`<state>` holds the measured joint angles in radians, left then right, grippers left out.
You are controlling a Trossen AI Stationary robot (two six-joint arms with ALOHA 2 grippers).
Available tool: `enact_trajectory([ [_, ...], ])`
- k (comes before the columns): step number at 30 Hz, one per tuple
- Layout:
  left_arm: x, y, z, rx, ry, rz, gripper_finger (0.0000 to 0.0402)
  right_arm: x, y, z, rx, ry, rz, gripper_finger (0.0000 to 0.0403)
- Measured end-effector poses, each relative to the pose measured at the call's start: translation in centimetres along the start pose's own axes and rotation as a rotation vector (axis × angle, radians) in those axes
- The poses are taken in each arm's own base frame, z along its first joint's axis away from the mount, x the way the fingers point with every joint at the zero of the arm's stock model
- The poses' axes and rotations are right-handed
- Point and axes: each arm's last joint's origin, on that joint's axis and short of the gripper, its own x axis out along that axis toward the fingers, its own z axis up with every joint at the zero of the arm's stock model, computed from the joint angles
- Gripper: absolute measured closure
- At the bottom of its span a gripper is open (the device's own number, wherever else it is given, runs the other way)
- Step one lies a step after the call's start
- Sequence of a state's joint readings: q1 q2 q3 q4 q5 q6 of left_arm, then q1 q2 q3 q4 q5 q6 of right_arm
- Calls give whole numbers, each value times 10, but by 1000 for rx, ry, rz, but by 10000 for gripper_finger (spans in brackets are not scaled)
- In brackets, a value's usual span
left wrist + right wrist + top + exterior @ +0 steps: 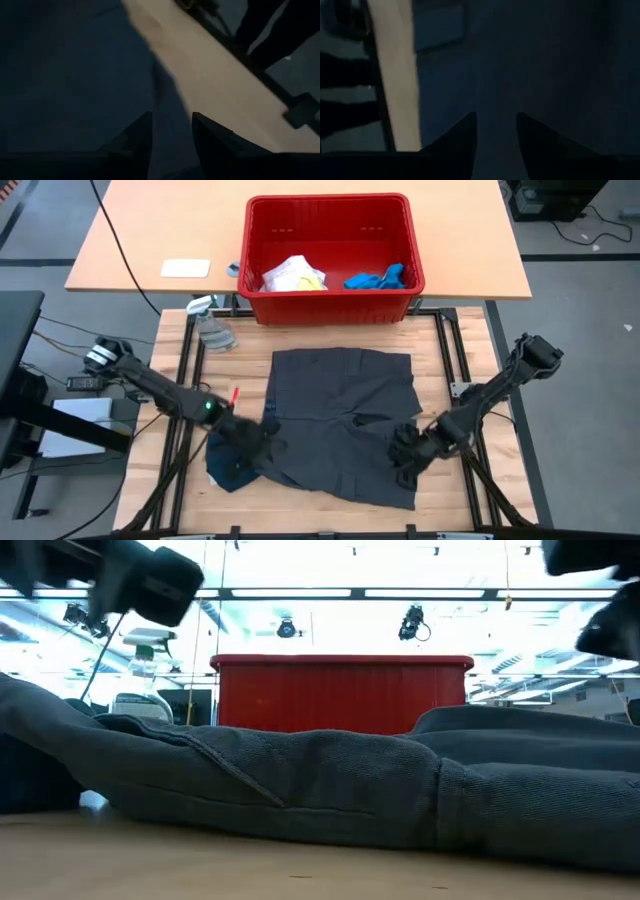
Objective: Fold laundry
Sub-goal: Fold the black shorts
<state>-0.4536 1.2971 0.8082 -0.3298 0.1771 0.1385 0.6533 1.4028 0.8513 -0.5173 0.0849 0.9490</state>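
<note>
Dark grey shorts (345,420) spread flat mid-table for folding, near edge toward the arms; left gripper (252,435) and right gripper (408,448) above the near corners, jaws narrow, grip unclear

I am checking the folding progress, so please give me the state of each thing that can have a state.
dark grey shorts: spread flat on the table, not yet folded.
navy piece: bunched, partly under the shorts' left corner.
red basket: upright, holding clothes.
yellow shirt: crumpled in the basket.
bright blue piece: crumpled in the basket.
spray bottle: standing on the table's far left corner.
left gripper: low over the shorts' left edge.
right gripper: low over their right leg.
</note>
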Motion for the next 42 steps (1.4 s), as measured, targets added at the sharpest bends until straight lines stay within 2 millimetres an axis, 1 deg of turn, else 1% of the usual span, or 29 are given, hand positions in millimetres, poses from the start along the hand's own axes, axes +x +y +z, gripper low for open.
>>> enact_trajectory([
  [3,19,-18,7,1,-40,-44,246,7,10,-10,-16,18,16,259],
  [6,37,-33,7,4,-8,-19,221,9,24,-16,-48,51,8,259],
  [8,47,-39,3,13,34,14,200,10,34,-17,-71,74,-12,259],
  [11,59,-41,-2,-25,77,48,167,13,50,-18,-108,103,-63,259],
  [14,66,-39,-6,-107,106,113,140,16,69,-20,-166,117,-105,259],
  [16,67,-38,-7,-147,112,162,134,19,83,-21,-218,124,-139,259],
  [18,67,-37,-8,-170,109,208,137,23,94,-23,-256,135,-183,259],
  [20,67,-35,-8,-185,103,247,152,26,102,-28,-295,154,-248,259],
  [23,67,-35,-8,-193,103,249,192,34,112,-35,-323,160,-299,259],
  [27,68,-35,-8,-198,108,249,260,47,123,-42,-284,155,-274,257],
  [30,68,-36,-8,-214,104,244,304,54,128,-46,-252,129,-246,256],
  [33,68,-35,-7,-237,95,244,341,60,126,-51,-231,114,-289,256],
  [35,68,-35,-7,-240,90,241,362,66,122,-53,-228,113,-343,256],
  [37,68,-35,-6,-244,84,241,379,71,120,-54,-228,121,-362,256],
  [39,68,-35,-6,-246,83,241,390,77,120,-53,-218,140,-347,256],
  [42,68,-35,-6,-275,79,240,394,82,119,-52,-195,151,-316,256],
])
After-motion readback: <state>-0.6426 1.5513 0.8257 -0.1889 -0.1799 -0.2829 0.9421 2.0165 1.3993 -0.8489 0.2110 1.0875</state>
